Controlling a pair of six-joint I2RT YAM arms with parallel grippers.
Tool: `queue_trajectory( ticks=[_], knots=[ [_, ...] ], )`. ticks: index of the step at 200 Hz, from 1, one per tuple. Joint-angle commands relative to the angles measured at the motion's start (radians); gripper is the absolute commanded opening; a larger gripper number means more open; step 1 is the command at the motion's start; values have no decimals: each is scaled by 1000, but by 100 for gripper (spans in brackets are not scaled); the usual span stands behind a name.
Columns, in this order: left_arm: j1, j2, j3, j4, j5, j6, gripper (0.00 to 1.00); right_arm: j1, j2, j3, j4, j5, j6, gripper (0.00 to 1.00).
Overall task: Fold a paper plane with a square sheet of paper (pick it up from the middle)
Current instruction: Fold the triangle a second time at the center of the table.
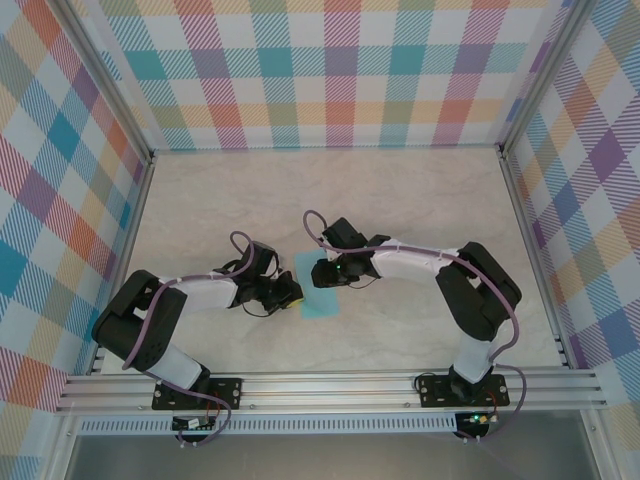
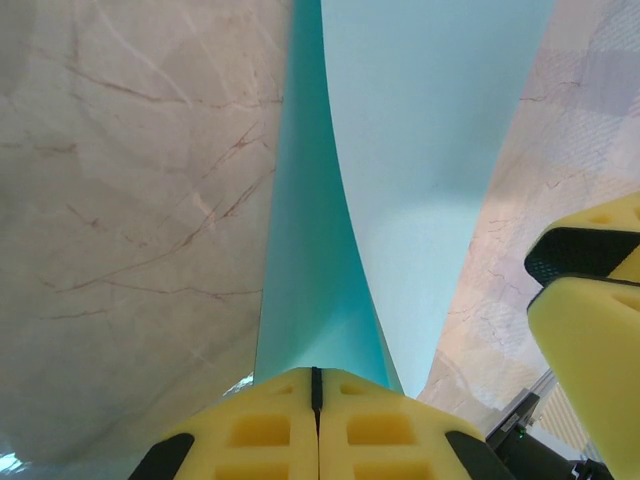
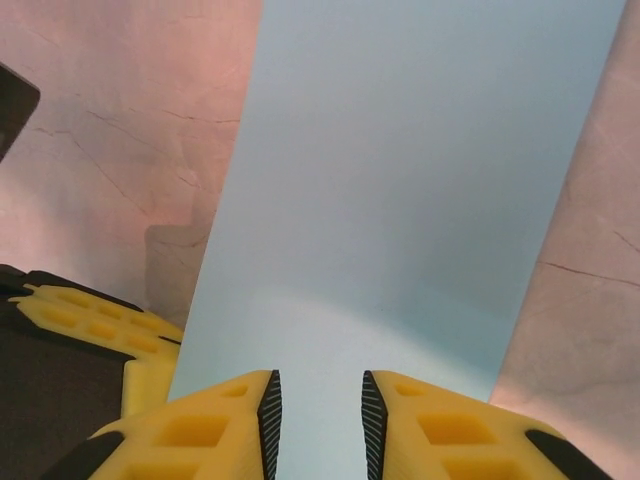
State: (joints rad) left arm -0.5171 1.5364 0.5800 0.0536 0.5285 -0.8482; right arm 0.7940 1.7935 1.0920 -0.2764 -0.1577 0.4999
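Spanning the booth floor, the marble table carries the light blue paper near its middle, between the two arms. The paper's left side curls up off the surface, and the left gripper is clenched on that raised fold, pads pressed together. The right gripper hovers over the flat part, fingers parted, grasping nothing.
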Motion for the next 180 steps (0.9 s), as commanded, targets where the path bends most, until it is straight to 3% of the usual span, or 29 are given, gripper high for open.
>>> queue_trajectory(
  ticks=[1,74,180],
  knots=[
    [-15,16,15,-5,-7,7,7,5,19,-9,-56,5,31,29],
    [-15,-11,27,79,59,-28,12,-11,95,-6,-80,4,79,27],
    [-15,70,62,229,56,-91,28,-89,70,-79,54,-189,161,28]
  ],
)
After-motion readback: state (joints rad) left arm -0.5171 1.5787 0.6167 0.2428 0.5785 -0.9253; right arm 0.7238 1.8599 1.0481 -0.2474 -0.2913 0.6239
